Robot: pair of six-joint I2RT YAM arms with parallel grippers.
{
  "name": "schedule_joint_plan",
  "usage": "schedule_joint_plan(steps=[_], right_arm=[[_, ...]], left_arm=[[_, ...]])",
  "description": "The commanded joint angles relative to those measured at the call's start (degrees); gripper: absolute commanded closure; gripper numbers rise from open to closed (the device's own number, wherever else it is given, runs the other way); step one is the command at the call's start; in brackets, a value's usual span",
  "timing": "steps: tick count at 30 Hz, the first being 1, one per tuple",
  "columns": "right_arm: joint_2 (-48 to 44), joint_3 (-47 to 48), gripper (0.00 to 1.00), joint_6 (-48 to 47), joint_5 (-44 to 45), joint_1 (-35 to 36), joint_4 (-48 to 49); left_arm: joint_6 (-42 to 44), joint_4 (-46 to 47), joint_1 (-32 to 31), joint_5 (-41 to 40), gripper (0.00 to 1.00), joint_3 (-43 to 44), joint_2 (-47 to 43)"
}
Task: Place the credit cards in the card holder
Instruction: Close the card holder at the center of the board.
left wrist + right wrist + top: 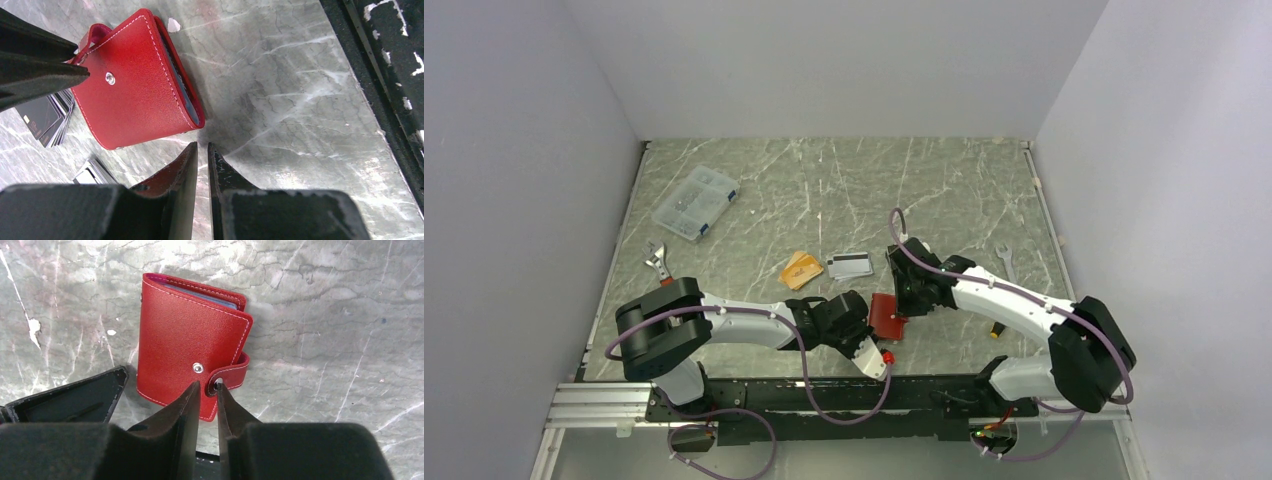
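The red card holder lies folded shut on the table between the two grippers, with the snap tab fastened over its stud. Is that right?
Not quite. The card holder does lie folded between the grippers, but the right wrist view shows its snap tab hanging loose beside the bare stud, unfastened. The right gripper sits at the tab, fingers nearly together.

The card holder (886, 316), a red leather wallet with white stitching and a metal snap, is laid folded near the table's front edge, its tab unfastened. Gold cards (801, 269) and a silver card (849, 265) are spread flat just beyond it.
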Motion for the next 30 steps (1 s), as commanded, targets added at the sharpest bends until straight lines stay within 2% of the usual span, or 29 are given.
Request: schedule_joint_plan(steps=[1, 11, 13, 16, 18, 30], right_arm=[[0.9, 2.6, 0.81, 0.6, 2.6, 0.3, -1.5], [1.2, 4.2, 0.97, 0.6, 5.7, 0.9, -4.5], [1.2, 4.7, 0.92, 0.8, 6.5, 1.2, -5.2], [1.8, 5.8, 0.71, 1.1, 7.3, 2.2, -6.1], [2.5, 6.5, 0.67, 1.4, 7.7, 2.9, -6.3], [6.1, 7.3, 0.73, 2.1, 9.0, 4.1, -7.1]], left_arm=[[-0.5, -0.6, -0.3, 0.8, 0.82, -0.2, -1.6], [-0.5, -0.6, -0.3, 0.9, 0.82, -0.1, -1.7], [-0.5, -0.9, -0.3, 0.9, 0.82, 0.0, -1.8], [-0.5, -0.4, -0.3, 0.7, 0.82, -0.1, -1.8], [-0.4, 0.0, -0.3, 0.6, 0.82, 0.0, -1.8], [-0.2, 0.6, -0.3, 0.3, 0.82, 0.0, -1.9]])
